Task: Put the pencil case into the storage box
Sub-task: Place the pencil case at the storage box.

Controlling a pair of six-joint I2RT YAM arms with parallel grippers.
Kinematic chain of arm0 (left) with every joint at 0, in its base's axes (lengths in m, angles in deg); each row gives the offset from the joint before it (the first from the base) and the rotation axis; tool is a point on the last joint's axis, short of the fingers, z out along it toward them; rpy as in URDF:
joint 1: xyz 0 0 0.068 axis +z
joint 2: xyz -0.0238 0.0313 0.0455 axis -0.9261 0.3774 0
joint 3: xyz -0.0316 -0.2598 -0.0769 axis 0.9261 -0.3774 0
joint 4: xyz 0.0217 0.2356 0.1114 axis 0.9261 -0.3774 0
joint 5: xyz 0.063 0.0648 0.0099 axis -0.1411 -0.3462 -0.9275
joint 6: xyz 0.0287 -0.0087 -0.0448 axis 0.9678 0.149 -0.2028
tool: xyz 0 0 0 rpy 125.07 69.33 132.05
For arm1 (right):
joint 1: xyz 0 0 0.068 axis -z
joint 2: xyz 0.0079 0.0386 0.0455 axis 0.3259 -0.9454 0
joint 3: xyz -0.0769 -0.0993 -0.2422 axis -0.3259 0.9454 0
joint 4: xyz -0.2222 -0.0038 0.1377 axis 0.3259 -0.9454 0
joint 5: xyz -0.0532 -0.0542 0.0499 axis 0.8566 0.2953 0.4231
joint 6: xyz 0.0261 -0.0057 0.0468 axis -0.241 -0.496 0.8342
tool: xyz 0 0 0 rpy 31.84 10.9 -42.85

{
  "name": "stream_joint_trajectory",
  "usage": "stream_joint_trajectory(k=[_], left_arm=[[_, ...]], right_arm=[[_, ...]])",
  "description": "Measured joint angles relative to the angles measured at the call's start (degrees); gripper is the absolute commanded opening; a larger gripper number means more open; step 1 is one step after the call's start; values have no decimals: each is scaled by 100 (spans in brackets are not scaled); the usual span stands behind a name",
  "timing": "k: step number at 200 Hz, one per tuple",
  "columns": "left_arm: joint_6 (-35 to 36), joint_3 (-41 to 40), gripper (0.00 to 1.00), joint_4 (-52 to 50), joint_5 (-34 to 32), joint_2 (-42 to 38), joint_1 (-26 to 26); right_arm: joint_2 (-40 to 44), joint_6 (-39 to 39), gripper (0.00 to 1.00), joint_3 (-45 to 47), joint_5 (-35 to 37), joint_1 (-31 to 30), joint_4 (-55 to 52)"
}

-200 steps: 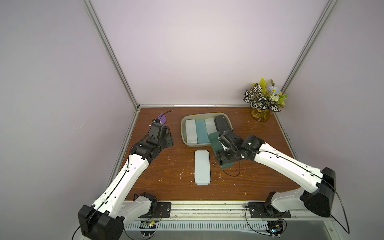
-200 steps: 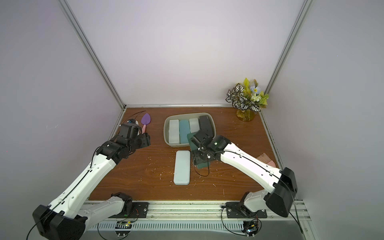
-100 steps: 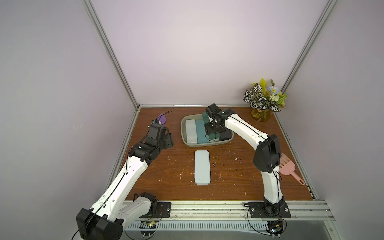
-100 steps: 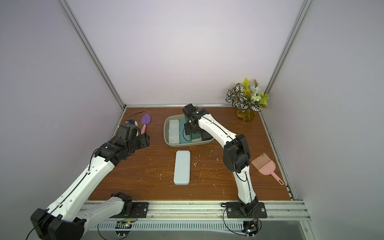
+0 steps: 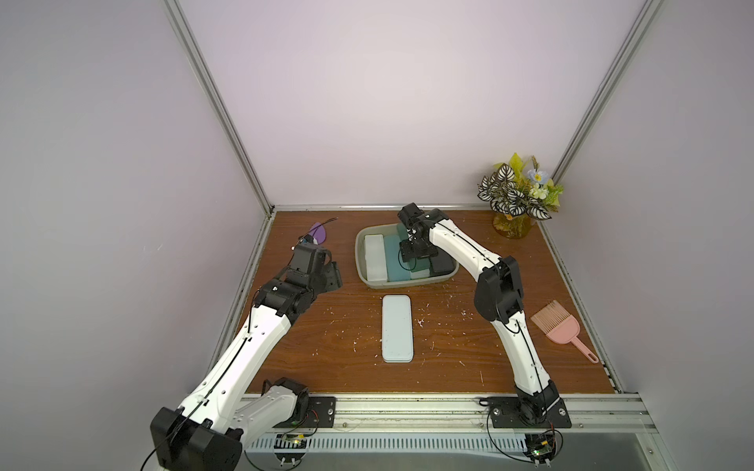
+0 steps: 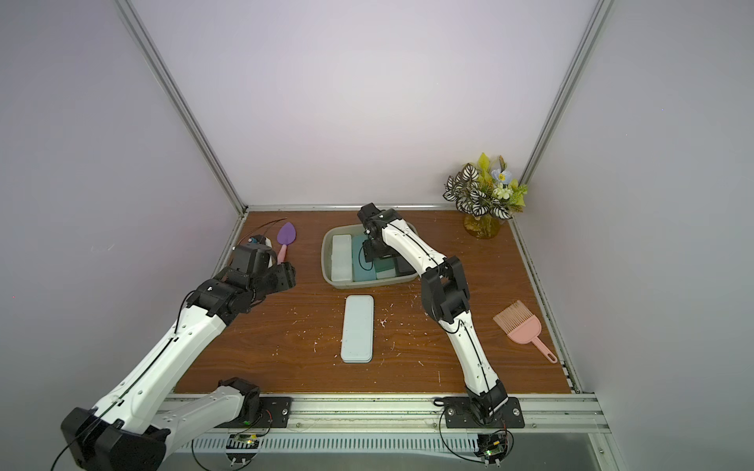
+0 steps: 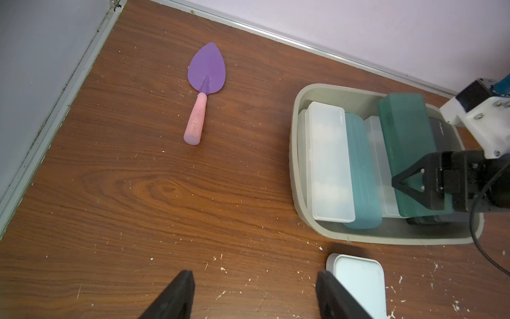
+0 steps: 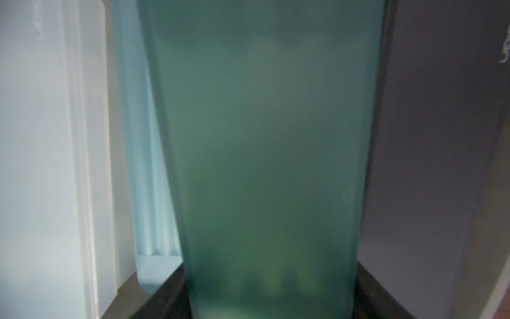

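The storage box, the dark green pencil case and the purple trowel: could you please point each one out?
storage box (image 7: 339,91), left wrist view, on its bare rim.
dark green pencil case (image 7: 405,143), left wrist view, on the middle of its lid.
purple trowel (image 7: 206,69), left wrist view, on its blade.

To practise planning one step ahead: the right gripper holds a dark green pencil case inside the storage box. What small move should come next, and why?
Probably open the right gripper and let go. The dark green pencil case sits within the storage box rim, on or just above the cases packed there, so little lowering seems left.
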Motion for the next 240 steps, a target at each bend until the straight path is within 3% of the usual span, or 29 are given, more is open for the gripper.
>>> stream_joint_trajectory(k=[111, 193, 240], left_arm=[[4, 0, 70, 0, 76, 39, 0], [7, 0, 71, 0, 76, 55, 0], [9, 0, 71, 0, 76, 57, 0]], right_arm=[[-9, -4, 71, 109, -9, 138, 96], [-9, 2, 85, 243, -2, 127, 240], [7, 7, 86, 243, 11, 111, 260]])
